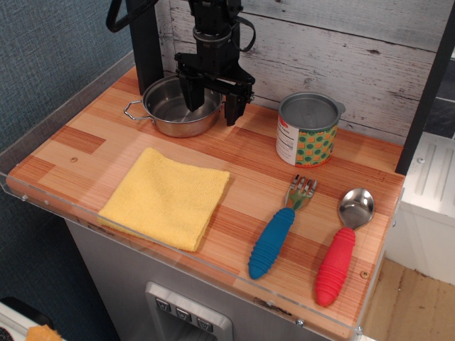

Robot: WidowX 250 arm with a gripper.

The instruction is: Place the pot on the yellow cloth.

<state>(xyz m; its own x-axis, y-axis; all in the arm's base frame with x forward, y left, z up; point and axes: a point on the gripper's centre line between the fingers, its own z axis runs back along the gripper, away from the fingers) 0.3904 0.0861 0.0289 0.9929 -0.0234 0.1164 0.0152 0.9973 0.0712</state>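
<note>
The shiny steel pot [170,106] sits at the back left of the wooden table, a wire loop handle pointing left. My gripper [212,106] is open over the pot's right rim, one finger inside the pot and the other outside it on the right. The fingers straddle the rim without closing on it. The yellow cloth [166,196] lies flat at the front left, in front of the pot and apart from it.
A tin can [307,129] with a green-orange label stands at the back right. A blue-handled fork [279,231] and a red-handled spoon [343,249] lie at the front right. A clear rim edges the table [249,153]; a plank wall stands behind.
</note>
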